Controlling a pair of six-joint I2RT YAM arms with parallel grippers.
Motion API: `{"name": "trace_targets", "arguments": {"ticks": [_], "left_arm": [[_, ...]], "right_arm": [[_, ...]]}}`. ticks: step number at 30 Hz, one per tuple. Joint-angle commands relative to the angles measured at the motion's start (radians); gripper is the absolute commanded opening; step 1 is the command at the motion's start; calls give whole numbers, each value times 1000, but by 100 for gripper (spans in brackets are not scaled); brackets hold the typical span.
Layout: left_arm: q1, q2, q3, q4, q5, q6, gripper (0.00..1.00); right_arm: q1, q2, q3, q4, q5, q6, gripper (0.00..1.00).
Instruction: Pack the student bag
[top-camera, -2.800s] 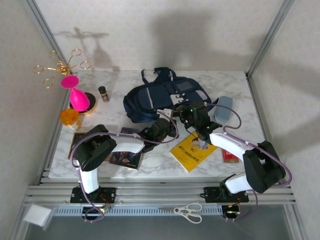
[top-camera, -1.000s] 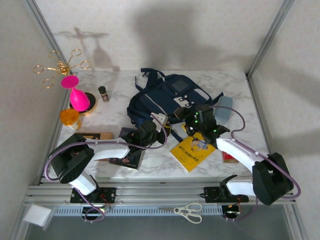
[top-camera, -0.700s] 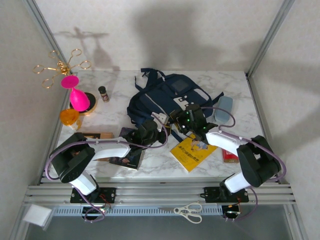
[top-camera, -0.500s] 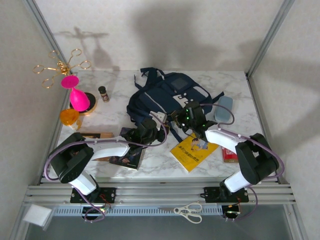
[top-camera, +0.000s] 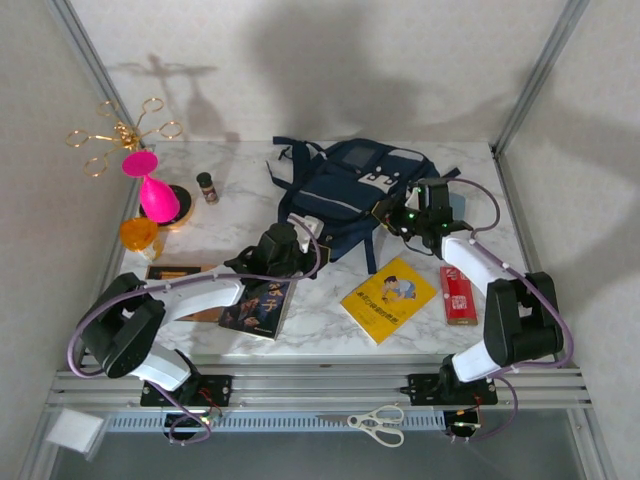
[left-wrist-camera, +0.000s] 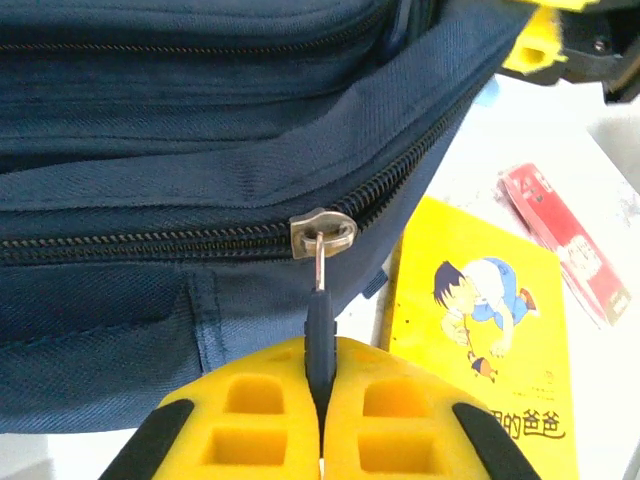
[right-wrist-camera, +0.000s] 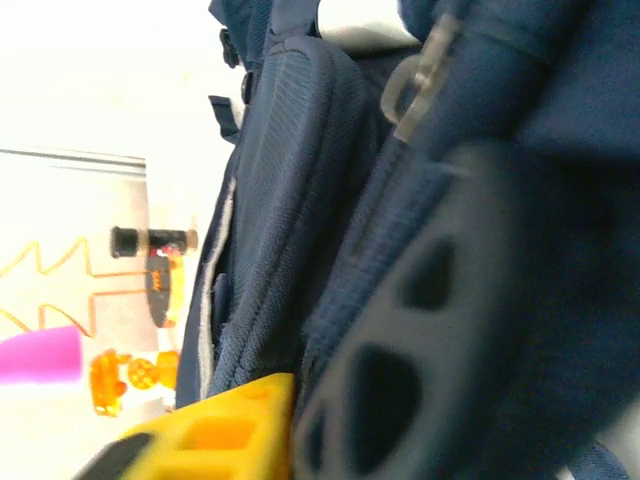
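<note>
**Bag at the desk's far edge, left pincer on its zip**

We see the marble desk (top-camera: 235, 195) carrying everything; the student bag (top-camera: 345, 185) is the largest thing on it, lying at the middle of the far edge and spreading toward the far right corner, navy with pale patches, its straps trailing toward the back; the left gripper (left-wrist-camera: 322, 365) sits at the bag's near side with its yellow pads pressed together, pinching the bag's zip pull (left-wrist-camera: 318, 290), which hangs from the slider of a zip; the right gripper (top-camera: 397, 212) is against the bag's right side with blue fabric crowding its fingers, and we cannot tell whether it is spread or clamped; the yellow book (top-camera: 389, 297) lies flat near the front edge, right of centre, apart from the bag; the dark book (top-camera: 257, 306) lies left of it, partly under the left arm; the red pack (top-camera: 458, 294) lies just beside the yellow book, toward the right edge.
</note>
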Motion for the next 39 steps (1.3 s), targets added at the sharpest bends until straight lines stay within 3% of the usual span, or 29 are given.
{"name": "trace_targets", "arguments": {"ticks": [1,3,6,12,16,21,24,30,34,39], "left_arm": [[10,44,32,22,113,13,0],[9,71,45,75,143,-10,0],[6,96,65,93,131,-30,0],[-4,100,75,100,106,-37,0],[-12,100,78,100,106,-39,0],[-19,101,101,69,81,-33,0],[-22,95,96,74,72,-33,0],[-25,91,91,63,77,-29,0],[-24,81,76,63,59,-27,0],[-24,65,78,32,7,-17,0]], "right_arm": [[-8,9,51,27,-12,-46,36],[17,-5,75,-18,29,-58,56],[82,-29,137,-193,185,-76,74],[139,-136,-60,-112,166,180,85],[222,-105,-56,-53,149,264,91],[293,-107,-116,28,274,443,92],[303,-86,-173,132,323,577,88],[310,13,-145,219,377,690,76],[312,77,-118,247,368,712,59],[321,133,-51,200,352,652,30]]}}
